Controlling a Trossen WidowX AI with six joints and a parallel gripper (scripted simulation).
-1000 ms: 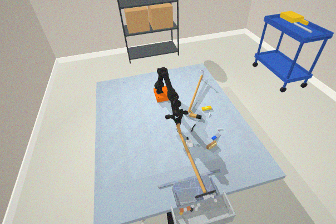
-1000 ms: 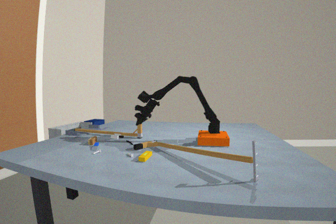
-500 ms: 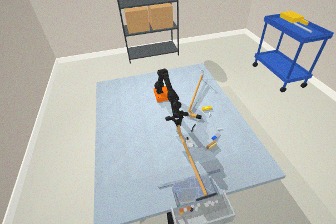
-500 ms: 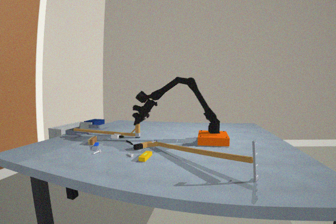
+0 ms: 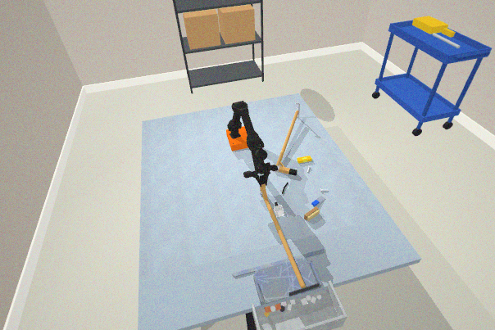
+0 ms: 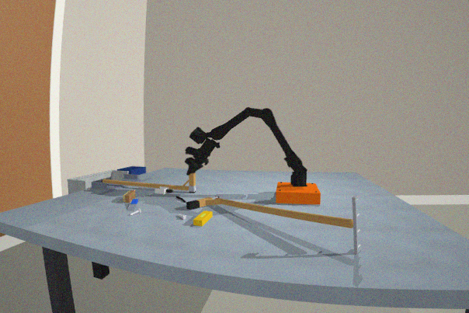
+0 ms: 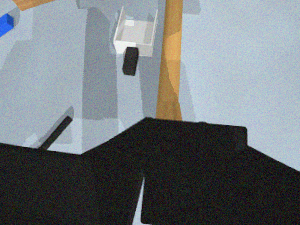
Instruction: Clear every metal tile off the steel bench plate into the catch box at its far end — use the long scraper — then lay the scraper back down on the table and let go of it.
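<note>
A blue cart [image 5: 436,107] carries a yellow tool [image 5: 429,24]. Two cardboard boxes [image 5: 202,29] [image 5: 237,24] sit side by side on a dark shelf unit [image 5: 262,52]. A yellow block [image 5: 304,160] [image 6: 203,218] lies on the counter [image 5: 184,204] [image 6: 155,232].

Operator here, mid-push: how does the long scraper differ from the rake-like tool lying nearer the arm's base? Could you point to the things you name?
The long scraper [image 5: 279,229] [image 6: 145,184] is in the pincer [image 5: 263,183] [image 6: 189,172]; the rake-like tool [image 5: 288,137] [image 6: 287,212] is not held. The scraper ends in a dark, solid blade; the rake-like tool ends in a thin grey bar with small prongs. The scraper reaches toward the catch box [image 5: 344,304] [image 6: 76,186]; the rake-like tool's head points away from it. Both have long wooden shafts.
</note>
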